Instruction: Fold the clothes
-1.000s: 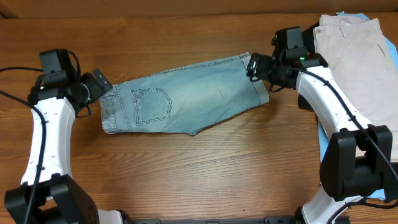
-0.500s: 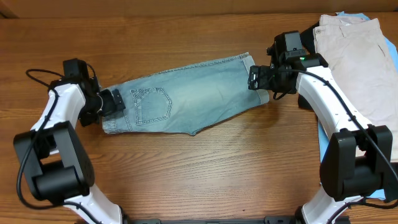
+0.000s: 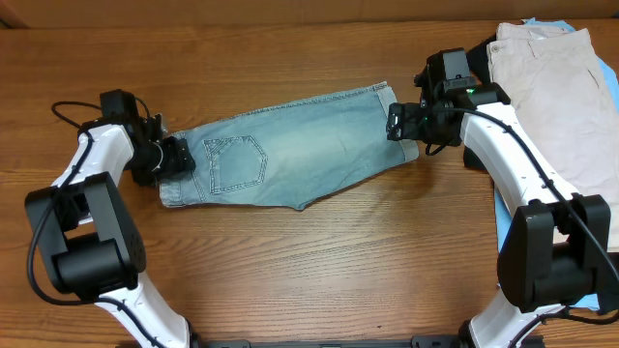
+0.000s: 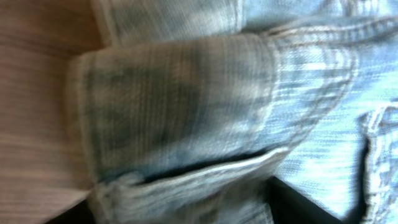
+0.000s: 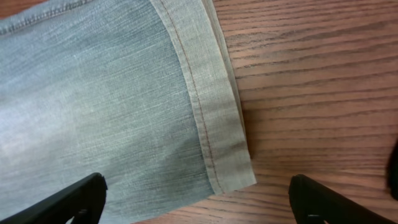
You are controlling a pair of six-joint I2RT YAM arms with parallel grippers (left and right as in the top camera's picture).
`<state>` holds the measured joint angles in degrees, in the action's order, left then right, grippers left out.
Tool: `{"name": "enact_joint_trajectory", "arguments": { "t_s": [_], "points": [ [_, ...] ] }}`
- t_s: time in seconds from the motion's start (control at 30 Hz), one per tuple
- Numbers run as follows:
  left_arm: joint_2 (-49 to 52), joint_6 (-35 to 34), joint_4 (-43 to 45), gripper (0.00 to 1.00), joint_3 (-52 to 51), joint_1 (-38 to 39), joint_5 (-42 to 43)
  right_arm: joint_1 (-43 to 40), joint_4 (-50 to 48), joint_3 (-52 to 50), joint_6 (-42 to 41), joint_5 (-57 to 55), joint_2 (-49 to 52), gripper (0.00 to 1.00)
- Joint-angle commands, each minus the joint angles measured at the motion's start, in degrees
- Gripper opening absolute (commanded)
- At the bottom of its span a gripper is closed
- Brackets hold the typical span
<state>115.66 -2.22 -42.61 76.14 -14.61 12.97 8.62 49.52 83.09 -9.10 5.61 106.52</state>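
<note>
The light-blue denim shorts (image 3: 300,145) lie flat on the wooden table, waistband at the left and hem at the right, back pocket facing up. My left gripper (image 3: 172,157) is down at the waistband. In the left wrist view (image 4: 180,208) its fingers are wide apart, with bunched waistband denim (image 4: 186,106) between them. My right gripper (image 3: 403,124) is open over the hem end. In the right wrist view (image 5: 196,199) its fingers straddle the hem's lower corner (image 5: 230,162) without gripping it.
A beige garment (image 3: 551,87) lies spread at the far right on top of a sky-blue one (image 3: 503,208). A bit of black fabric (image 3: 481,48) shows beside them. Bare wood (image 3: 290,271) lies in front of the shorts.
My left gripper has moved right, from beside the shorts onto the waistband. My right gripper shifted slightly over the hem a second ago and has held still since.
</note>
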Motion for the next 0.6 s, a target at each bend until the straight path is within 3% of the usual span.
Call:
{"name": "enact_joint_trajectory", "arguments": {
  "t_s": [0.0, 0.1, 0.27, 0.37, 0.5, 0.57],
  "points": [
    [7.74, 0.42, 0.61, 0.45, -2.86, 1.57, 2.03, -0.22, -0.26, 1.33, 0.13, 0.11, -0.31, 0.94],
    [8.22, -1.14, 0.90, 0.28, -2.86, 1.49, 1.40, -0.22, -0.79, 1.33, 0.15, 0.15, -0.31, 0.91],
    [8.17, -1.20, 1.09, 0.12, -1.62, 0.57, 1.40, -0.22, -2.86, 1.33, 0.15, 2.69, -0.31, 0.85],
    [7.98, -1.18, -0.83, 0.04, 0.76, -0.02, 0.98, -0.22, -3.61, 1.33, 0.13, 4.35, -0.31, 0.77],
    [7.93, -0.90, -7.61, 0.04, 7.65, -0.26, -2.56, -0.22, -4.44, 1.31, -0.42, 6.56, -0.31, 0.49],
    [7.93, -0.17, -12.44, 0.04, 12.59, -0.26, -4.59, -0.22, -4.90, 1.29, -1.60, 6.73, -0.31, 0.27]
  ]
}}
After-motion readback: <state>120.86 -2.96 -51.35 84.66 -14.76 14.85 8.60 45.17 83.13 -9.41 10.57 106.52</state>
